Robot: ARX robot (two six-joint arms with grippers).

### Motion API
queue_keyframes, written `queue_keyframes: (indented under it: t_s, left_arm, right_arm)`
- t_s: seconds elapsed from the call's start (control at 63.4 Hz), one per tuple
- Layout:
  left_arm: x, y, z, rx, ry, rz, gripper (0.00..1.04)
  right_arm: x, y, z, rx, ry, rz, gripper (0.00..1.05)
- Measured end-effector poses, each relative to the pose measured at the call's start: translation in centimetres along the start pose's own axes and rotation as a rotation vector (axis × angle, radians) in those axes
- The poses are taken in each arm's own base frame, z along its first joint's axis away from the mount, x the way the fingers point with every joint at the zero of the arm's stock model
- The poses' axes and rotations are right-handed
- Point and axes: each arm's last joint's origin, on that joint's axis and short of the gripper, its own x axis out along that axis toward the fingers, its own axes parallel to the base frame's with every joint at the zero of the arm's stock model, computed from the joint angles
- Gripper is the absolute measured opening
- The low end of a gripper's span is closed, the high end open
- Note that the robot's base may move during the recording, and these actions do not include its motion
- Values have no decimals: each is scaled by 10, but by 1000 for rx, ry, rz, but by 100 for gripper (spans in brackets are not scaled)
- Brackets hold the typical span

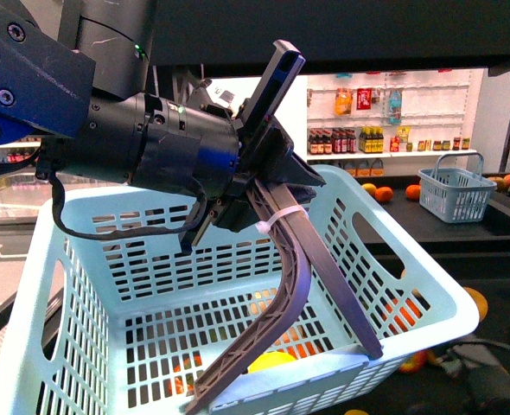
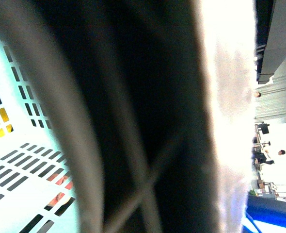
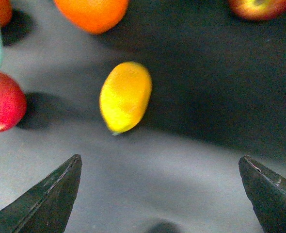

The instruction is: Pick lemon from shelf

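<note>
Though spread wide, right pincer (image 3: pixel 160 158) empty.

Bare dark shelf tray (image 3: pixel 201 145) between my wide-spread right gripper (image 3: pixel 160 159) and the small yellow oval lemon (image 3: pixel 126 97): clear path. Round red apple (image 3: pixel 2 103) near one flank, round orange fruit (image 3: pixel 91 13) beyond; neither touches it.

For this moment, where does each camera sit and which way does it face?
Front: on the body, facing forward toward store shelving; left gripper and basket fill it.
Left wrist: on the left arm, blurred, close against the basket's inside; the left gripper looms dark.
Right wrist: on the right arm, facing the lemon on the shelf tray; open right gripper tips show.
Shared: front and left wrist both show the basket.
</note>
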Motion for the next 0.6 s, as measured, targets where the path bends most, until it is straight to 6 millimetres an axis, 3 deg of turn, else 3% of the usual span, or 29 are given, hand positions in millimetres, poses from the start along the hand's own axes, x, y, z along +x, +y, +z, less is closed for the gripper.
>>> queue_keyframes:
  t_s: [0.142, 0.237, 0.6]
  left_arm:
    - [0, 0, 0, 0, -1, 1, 12]
    - [0, 0, 0, 0, -2, 2, 12]
    - [0, 1, 1, 15, -13, 12, 12]
  right_arm:
    - [25, 32, -22, -66, 67, 36, 97]
    - [37, 42, -31, -110, 88, 24, 97]
    - [81, 53, -28, -196, 79, -76, 97]
